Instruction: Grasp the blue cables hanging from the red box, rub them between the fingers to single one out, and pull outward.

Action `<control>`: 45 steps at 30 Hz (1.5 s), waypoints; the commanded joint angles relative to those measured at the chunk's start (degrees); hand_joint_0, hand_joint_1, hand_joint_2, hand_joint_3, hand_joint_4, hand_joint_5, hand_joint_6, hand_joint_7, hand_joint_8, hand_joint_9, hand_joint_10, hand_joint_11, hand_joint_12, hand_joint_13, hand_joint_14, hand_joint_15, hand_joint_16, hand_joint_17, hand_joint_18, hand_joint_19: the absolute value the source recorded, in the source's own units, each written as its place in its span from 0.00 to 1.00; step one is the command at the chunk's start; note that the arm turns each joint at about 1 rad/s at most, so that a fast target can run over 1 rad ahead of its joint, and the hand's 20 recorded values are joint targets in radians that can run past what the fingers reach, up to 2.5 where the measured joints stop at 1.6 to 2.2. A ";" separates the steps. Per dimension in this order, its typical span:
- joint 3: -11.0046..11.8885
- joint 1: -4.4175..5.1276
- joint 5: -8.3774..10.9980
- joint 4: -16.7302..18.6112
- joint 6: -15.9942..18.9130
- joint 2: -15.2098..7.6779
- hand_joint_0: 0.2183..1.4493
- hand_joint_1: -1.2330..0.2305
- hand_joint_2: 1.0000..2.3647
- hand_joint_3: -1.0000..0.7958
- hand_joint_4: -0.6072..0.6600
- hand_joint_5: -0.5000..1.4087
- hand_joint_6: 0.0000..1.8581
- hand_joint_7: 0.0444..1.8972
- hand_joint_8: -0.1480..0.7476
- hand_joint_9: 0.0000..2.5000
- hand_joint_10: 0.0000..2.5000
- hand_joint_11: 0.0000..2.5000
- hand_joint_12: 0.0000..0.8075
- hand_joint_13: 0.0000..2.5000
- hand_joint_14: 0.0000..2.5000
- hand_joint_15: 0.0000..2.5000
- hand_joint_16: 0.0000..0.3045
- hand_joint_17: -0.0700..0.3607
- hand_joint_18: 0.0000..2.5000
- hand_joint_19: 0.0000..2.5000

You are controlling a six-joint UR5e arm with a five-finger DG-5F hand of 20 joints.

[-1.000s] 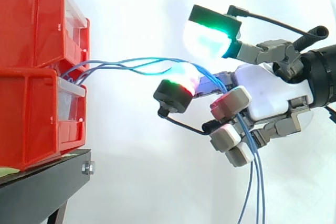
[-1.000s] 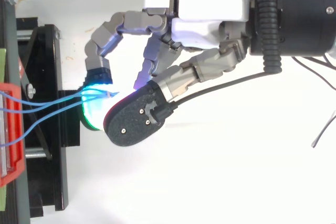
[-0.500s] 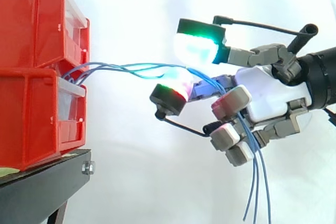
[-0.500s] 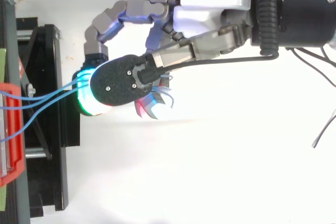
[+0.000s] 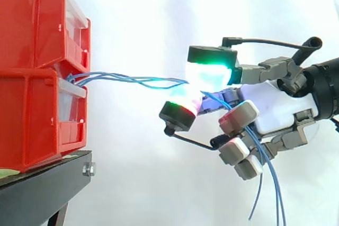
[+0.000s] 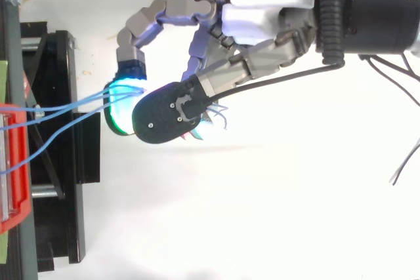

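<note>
no readable text, no labels, numbers or signs on red box (image 5: 32,115) or black stand (image 5: 45,181)

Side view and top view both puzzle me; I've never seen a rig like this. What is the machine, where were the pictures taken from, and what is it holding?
It is a robot arm ending in a mechanical hand with fingers and a thumb; the glowing pads are its own fingertips. One picture is taken from beside the work, looking level; the other looks down from above on the same scene. Two red bins are stacked on a black stand before a white curtain. Thin blue cables run from the bins' front to the hand, which pinches them between its fingertip pads; their loose ends hang below it.
</note>
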 commanded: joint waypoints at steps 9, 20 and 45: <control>0.07 -1.24 -2.16 -3.62 0.09 0.05 0.44 0.22 0.00 0.29 0.34 0.18 0.49 0.48 0.44 0.52 0.01 0.41 0.42 0.43 0.01 0.30 0.16 0.42 0.36 0.32; -0.01 -1.68 -2.42 -4.86 -0.08 2.07 0.20 0.37 0.00 0.28 0.46 0.20 0.47 0.47 0.50 0.56 0.01 0.40 0.48 0.45 0.01 0.31 0.19 0.46 0.37 0.33; -4.41 -1.06 -1.11 3.05 -1.23 1.89 0.26 0.39 0.00 0.28 0.46 0.19 0.45 0.47 0.48 0.56 0.01 0.41 0.46 0.45 0.01 0.32 0.17 0.44 0.36 0.35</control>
